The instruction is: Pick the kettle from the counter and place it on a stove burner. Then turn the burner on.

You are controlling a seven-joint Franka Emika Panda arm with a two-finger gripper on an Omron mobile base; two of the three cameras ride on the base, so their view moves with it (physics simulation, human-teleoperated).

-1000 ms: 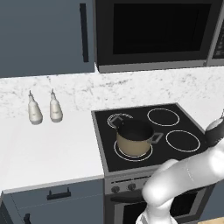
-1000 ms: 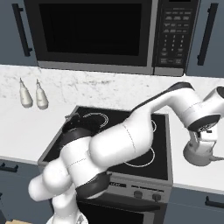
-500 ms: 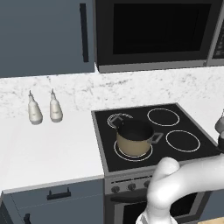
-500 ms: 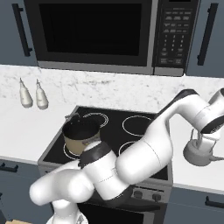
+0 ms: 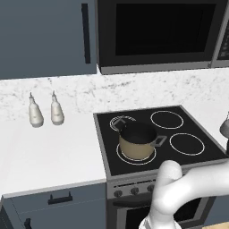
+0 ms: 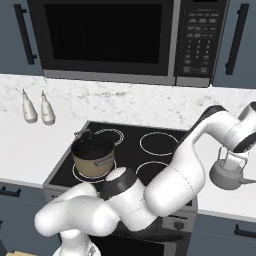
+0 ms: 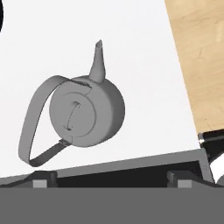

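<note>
The kettle [image 6: 228, 173] stands on the white worktop [image 6: 220, 200] to the right of the black glass cooktop [image 6: 131, 150], close to the cooktop's right edge but off the glass. It is a small, squat, silver-grey metal vessel with a rounded body. In the hand view the kettle [image 7: 86, 112] is seen from above: a round body with a flat circular lid marked by a short curved knob or slot at its centre, a short tapering spout pointing toward the top of that view, and a thin band handle that appears as a wide loop to one side of the lid. The handle stands straight over the body rather than leaning away from it. A sliver of the kettle [image 5: 225, 128] shows at the right edge of the left base view.

The gripper [image 6: 233, 159] hangs beside the kettle, with the white arm reaching across the cooktop from the lower left of the right base view. Its fingers [image 7: 43, 178] are spread wide and hold nothing; the kettle sits free beyond them.

A tan pot [image 6: 93, 157] with side handles sits on the front-left ring. The front-right ring, the stove burner [image 5: 187, 144], is bare. Two small bottles [image 5: 44, 111] stand on the worktop left of the cooktop, near the backsplash.
</note>
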